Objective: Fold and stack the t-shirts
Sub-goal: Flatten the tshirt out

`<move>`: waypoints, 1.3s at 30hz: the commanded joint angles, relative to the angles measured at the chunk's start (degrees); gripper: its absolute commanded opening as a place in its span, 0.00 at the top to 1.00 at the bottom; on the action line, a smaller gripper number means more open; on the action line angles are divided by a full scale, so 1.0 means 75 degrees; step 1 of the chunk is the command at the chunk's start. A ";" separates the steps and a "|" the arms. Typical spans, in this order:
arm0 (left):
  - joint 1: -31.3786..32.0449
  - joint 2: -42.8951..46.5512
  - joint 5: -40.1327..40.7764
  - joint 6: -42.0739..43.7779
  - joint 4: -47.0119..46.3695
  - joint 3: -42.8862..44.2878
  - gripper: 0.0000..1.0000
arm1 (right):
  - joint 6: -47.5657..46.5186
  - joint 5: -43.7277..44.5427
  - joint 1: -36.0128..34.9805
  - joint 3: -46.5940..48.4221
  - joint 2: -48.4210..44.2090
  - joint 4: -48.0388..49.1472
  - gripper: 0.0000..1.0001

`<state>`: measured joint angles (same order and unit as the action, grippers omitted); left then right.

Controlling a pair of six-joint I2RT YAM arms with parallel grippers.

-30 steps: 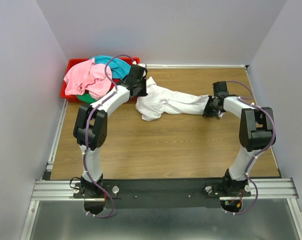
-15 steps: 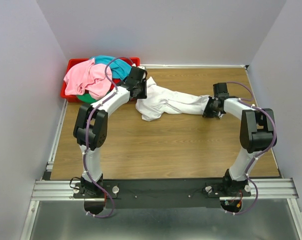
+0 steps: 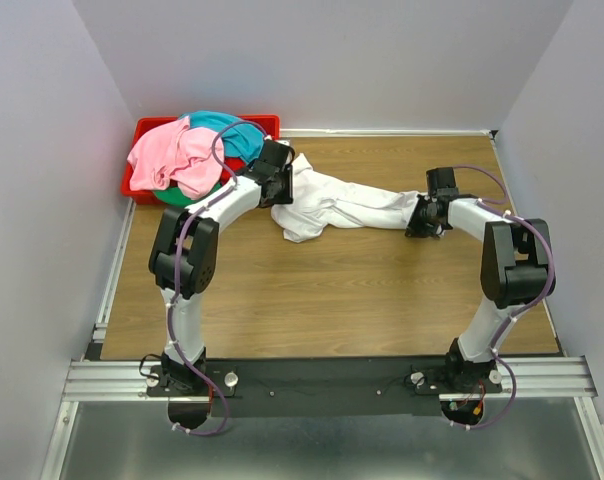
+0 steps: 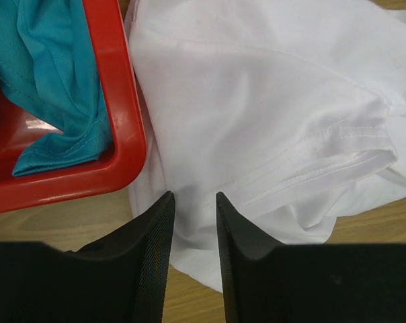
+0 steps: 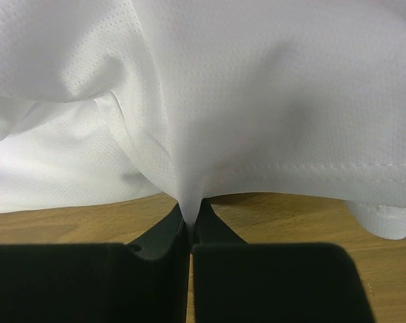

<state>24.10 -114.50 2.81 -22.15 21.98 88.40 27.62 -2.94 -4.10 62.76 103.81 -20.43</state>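
**White shirt held by the right hand only; other shirts heaped in the bin.**

The bin (image 3: 140, 130) sits in the far-left corner, with the pink shirt (image 3: 172, 155) and teal shirt (image 3: 232, 130) piled above its rim. They are judged to be waiting their turn. The left hand (image 4: 193, 215) hovers at the bin's right wall over the left end of the white shirt (image 3: 342, 205). Its fingers stand a narrow gap apart and nothing is pinched between them. The white shirt lies crumpled in a band across the far tabletop (image 3: 332, 300), its left edge touching the bin. The right hand (image 5: 189, 219) is clamped tight on a fold at the right end, judged to anchor the shirt for spreading. The bin wall crowds the left hand. Open wood on the near side gives room to draw the shirt flat.
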 commanded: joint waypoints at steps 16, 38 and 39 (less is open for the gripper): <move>-0.0014 0.0079 -0.0011 -0.0222 -0.0269 -0.0689 0.61 | 0.0044 -0.0077 0.0043 -0.0247 -0.0025 -0.0288 0.90; -0.0037 -0.0109 -0.0339 -0.0152 -0.0259 0.0025 1.00 | -0.0002 -0.0054 0.0042 -0.0083 -0.0305 -0.0323 0.98; -0.0037 0.0019 -0.0339 -0.0152 -0.0200 0.0095 1.00 | -0.0049 -0.0042 0.0043 -0.0014 -0.0364 -0.0347 0.98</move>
<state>24.10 -116.20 1.41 -23.29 20.27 85.97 27.62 -3.11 -4.10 62.30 103.26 -20.71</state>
